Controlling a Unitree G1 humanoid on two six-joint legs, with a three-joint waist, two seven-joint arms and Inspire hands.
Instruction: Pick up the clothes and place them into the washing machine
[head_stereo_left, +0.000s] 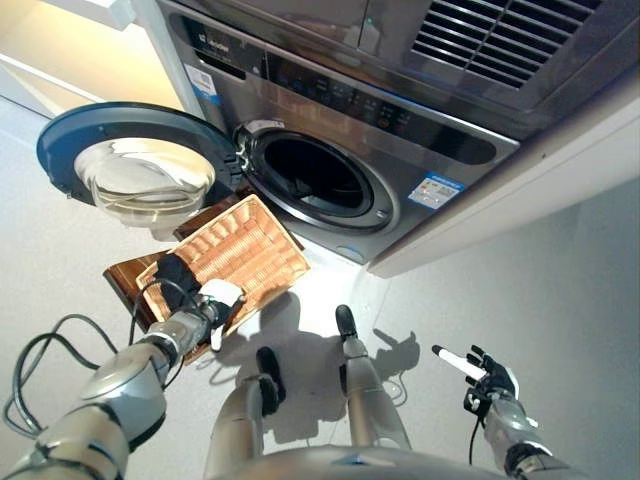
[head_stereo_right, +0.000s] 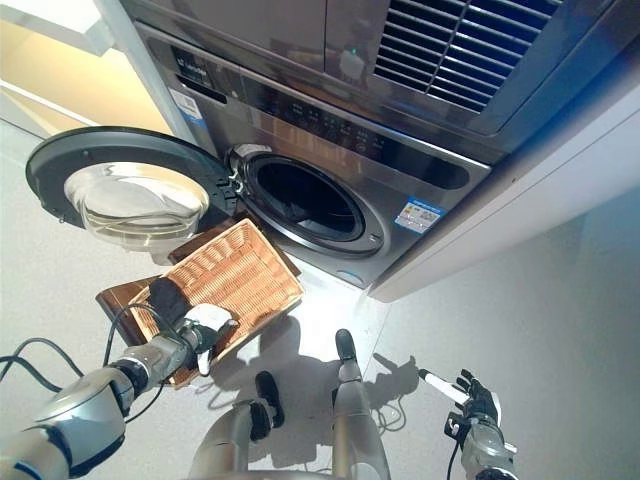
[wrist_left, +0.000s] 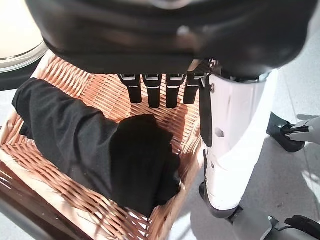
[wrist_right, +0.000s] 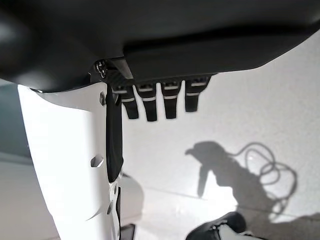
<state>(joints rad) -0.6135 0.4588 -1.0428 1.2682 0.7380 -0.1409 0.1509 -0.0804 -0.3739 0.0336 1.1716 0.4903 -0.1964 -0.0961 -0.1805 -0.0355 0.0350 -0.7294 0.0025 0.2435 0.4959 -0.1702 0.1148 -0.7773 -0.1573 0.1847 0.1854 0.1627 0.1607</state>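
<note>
The black garment (wrist_left: 100, 150) lies rolled in a soft, matte bundle at the near end of the wicker basket (head_stereo_left: 250, 245), at about 8 o'clock from the washer drum opening (head_stereo_left: 310, 175). The left hand (head_stereo_left: 215, 300) hovers just above the bundle with its fingers (wrist_left: 150, 90) straight and released, holding nothing; the white-covered thumb (wrist_left: 235, 145) stands out beside the basket's rim.

My judgement of the risks: the cloth is limp and folded on itself, so a shallow pinch may lift only one layer and leave the rest trailing or dropping back. The basket's weave is open, ribbed and springy; fingertips closing too low could snag between the strands or drag the light basket along the dark wooden board (head_stereo_left: 125, 275) beneath it. On the way to the drum, a hanging end could catch on the round door (head_stereo_left: 130, 165), which stands swung open at 10 o'clock from the basket, its domed clear glass (head_stereo_left: 145, 180) ringed in dark plastic. The drum mouth is a smooth metal ring in a brushed grey front, so a loose tail could also drape over the lip instead of going in.

The right hand (head_stereo_left: 490, 380) hangs idle over the pale floor (head_stereo_left: 580, 300) at 4 o'clock, fingers relaxed and empty.
</note>
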